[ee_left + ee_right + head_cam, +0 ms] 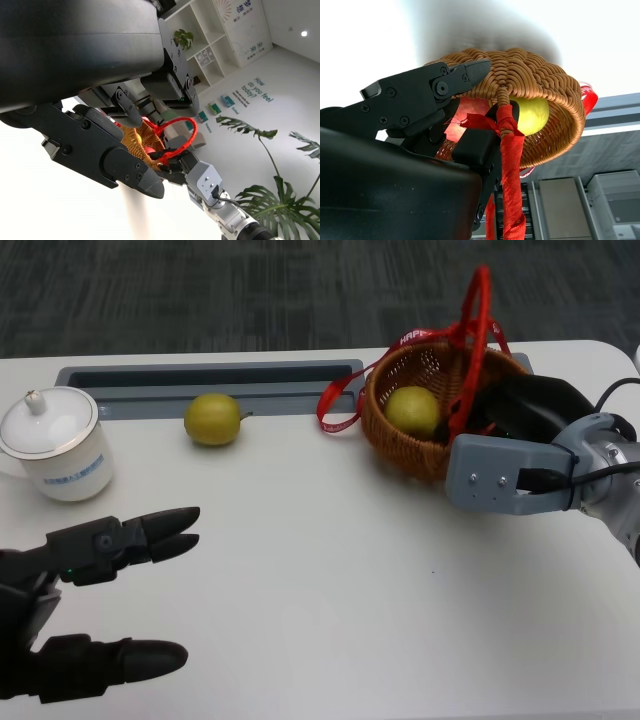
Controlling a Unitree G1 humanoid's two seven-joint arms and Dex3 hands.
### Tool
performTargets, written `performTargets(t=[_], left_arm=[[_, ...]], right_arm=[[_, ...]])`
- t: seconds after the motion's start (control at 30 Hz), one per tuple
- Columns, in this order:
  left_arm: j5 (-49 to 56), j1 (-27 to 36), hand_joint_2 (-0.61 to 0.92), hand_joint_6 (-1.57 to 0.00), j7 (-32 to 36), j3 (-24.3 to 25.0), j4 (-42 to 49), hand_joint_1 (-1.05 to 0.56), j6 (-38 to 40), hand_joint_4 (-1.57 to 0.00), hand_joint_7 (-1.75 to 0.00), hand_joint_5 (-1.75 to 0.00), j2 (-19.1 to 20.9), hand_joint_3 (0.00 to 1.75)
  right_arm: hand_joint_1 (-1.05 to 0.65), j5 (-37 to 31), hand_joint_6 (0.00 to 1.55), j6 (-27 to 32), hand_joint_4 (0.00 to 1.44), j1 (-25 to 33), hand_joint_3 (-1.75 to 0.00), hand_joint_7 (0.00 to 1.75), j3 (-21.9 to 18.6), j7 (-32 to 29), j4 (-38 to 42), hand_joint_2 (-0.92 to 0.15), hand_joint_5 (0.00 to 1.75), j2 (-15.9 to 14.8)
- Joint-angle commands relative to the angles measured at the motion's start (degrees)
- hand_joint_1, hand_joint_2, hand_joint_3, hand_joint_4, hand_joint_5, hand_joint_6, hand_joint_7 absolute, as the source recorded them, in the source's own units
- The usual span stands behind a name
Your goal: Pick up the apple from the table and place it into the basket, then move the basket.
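Left robot hand (95,610): nearest the head camera, low at the near left over the white bench (330,580), fingers (160,530) spread wide apart and holding nothing.

Right robot hand (520,420): at the far right, set against the near right side of the basket; in the right wrist view its fingers (427,95) stand open astride the rim where the red-wrapped handle (510,165) joins the weave, not yet gripping the basket there.

Basket (415,455): brown wicker, round, with a red handle arching over it and a red ribbon (335,400) trailing onto the bench on its left side. Whether it rests on the bench or is lifted clear cannot be told.

Apple (412,410): yellow-green, lying inside the basket, seen also past the rim in the right wrist view.

Second yellow-green fruit (212,419): on the bench, well left of the basket, just before a grey recessed slot (200,375).

Lidded white cup (55,445): far left, upright, with blue print on its side.
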Motion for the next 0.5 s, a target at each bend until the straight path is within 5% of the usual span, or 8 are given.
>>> performTargets(t=[0.03, 0.5], left_arm=[[-0.13, 2.23, 0.74, -0.74, 1.14, 1.07, -1.5, -0.45, -1.32, -0.87, -0.01, -0.02, 0.13, 0.0], [-2.94, 9.04, 0.72, -0.74, 0.75, 2.41, -6.83, -0.39, -0.27, -0.87, 0.0, -0.01, 1.52, 0.0]], right_arm=[[-0.19, 0.61, 1.03, 4.09, 1.13, 0.1, 0.0, 0.01, -1.47, -0.29, 1.0, -0.86, 0.02, -1.94], [-0.16, 1.93, 1.06, 10.46, 1.1, 1.35, 0.0, 0.01, -5.95, -1.92, 1.15, -0.84, 0.0, -2.14]])
